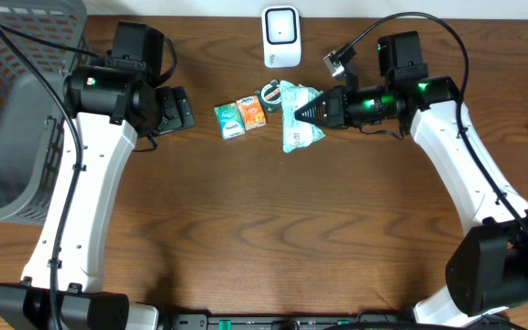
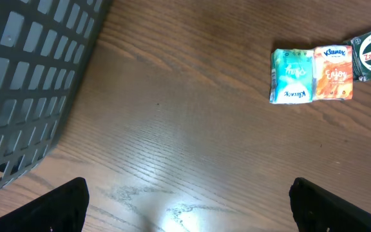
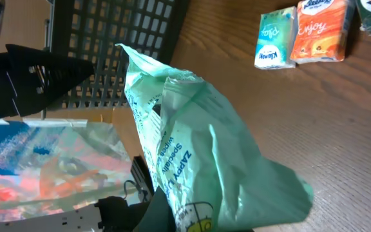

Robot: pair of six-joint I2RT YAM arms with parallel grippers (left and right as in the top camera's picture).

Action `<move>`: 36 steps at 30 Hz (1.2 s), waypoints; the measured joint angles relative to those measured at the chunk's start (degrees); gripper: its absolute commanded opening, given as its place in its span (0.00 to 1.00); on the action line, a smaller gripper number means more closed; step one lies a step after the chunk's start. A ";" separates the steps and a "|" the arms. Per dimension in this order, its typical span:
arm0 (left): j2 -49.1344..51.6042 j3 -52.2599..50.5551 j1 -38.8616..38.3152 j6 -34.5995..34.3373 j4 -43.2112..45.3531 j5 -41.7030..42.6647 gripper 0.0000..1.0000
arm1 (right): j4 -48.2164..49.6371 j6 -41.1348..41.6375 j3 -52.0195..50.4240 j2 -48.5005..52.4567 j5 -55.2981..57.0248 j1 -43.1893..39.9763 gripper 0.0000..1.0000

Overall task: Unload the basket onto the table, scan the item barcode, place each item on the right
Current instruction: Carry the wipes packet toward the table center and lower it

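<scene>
Right fingers [image 1: 308, 111] clamp the green wipes pack [image 3: 198, 154]; left fingers [image 2: 63, 206] spread near grey basket [image 2: 31, 77].

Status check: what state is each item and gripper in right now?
Left gripper: jaws open, empty.
Right gripper: jaws shut on wipes packet.
Wipes packet: held, crumpled.
Teal tissue pack: flat on table.
Orange tissue pack: flat, touching the teal one.
Tin: closed, on table.
Scanner: untouched.
</scene>
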 measured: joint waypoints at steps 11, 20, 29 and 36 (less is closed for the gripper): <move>0.00 0.00 0.00 0.00 0.00 0.00 0.98 | 0.00 0.07 0.00 0.00 2.99 1.40 0.01; 0.02 0.00 0.00 0.00 0.00 0.00 0.98 | -0.02 0.07 0.00 0.00 5.44 1.40 0.01; 0.02 0.00 0.00 0.00 0.00 0.00 0.98 | -0.42 0.07 0.00 0.00 7.32 1.42 0.01; 0.02 0.00 0.00 0.00 0.02 0.00 0.98 | -7.17 0.66 0.00 0.00 38.32 6.45 0.01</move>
